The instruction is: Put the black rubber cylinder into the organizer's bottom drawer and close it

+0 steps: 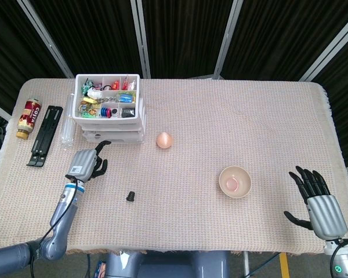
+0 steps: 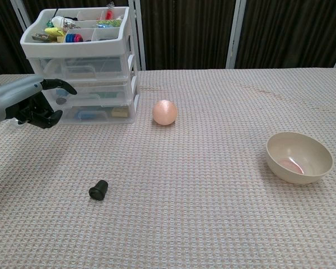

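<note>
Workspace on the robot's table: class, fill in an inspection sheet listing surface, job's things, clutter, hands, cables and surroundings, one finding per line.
Surface: woven beige cloth covers the table.
Job's things: black rubber cylinder lies loose on the cloth; organizer has all drawers shut.
Clutter: pink ball, beige bowl, bottle, black bars.
Hands: left hand hovers by the organizer, holding nothing; right hand is open at the table edge.
Cables: black cable by the left arm.
Surroundings: dark curtains behind.

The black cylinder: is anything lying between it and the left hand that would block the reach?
Nothing visible does. Only bare cloth lies between the left hand and the cylinder. The ball and bowl sit off to the side, away from that path.
</note>
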Motion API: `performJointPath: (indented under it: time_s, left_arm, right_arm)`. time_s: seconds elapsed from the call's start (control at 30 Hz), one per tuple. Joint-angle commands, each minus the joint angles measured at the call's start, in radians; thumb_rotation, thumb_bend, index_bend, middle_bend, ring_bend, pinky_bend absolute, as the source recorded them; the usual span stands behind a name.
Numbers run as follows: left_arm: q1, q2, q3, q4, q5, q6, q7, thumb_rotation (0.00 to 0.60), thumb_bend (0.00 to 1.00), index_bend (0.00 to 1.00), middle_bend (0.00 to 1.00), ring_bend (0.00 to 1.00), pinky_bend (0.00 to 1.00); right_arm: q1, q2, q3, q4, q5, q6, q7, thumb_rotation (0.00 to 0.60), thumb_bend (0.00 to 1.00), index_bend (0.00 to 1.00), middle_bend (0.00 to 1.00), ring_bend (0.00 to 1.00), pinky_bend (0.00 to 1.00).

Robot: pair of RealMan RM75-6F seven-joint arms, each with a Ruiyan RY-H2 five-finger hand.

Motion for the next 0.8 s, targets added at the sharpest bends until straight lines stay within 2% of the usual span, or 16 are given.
performJointPath:
  time_s: [0.03,0.4,0.8]
  left_arm:
    - [-0.037,0.037,0.001,-0.011,-0.018,0.019,0.133,0.600,0.59,0.18,0.97,0.88,0.80]
    - [-0.094,0.039,-0.041,0.007,-0.114,-0.018,0.246,0.600,0.59,0.18,0.97,0.88,0.80]
    - [-0.102,0.012,-0.032,0.037,-0.171,-0.036,0.257,0.600,0.59,0.21,0.97,0.88,0.80]
  right_arm:
    - [0.000,0.000,0.000,-0.001,0.000,0.000,-0.001,0.600,0.07,0.09,0.00,0.00,0.00]
    - [0.000,0.001,0.001,-0.002,0.006,-0.004,0.001,0.600,0.07,0.09,0.00,0.00,0.00]
    - [0.000,0.002,0.001,-0.004,0.007,-0.005,0.000,0.600,0.07,0.09,0.00,0.00,0.00]
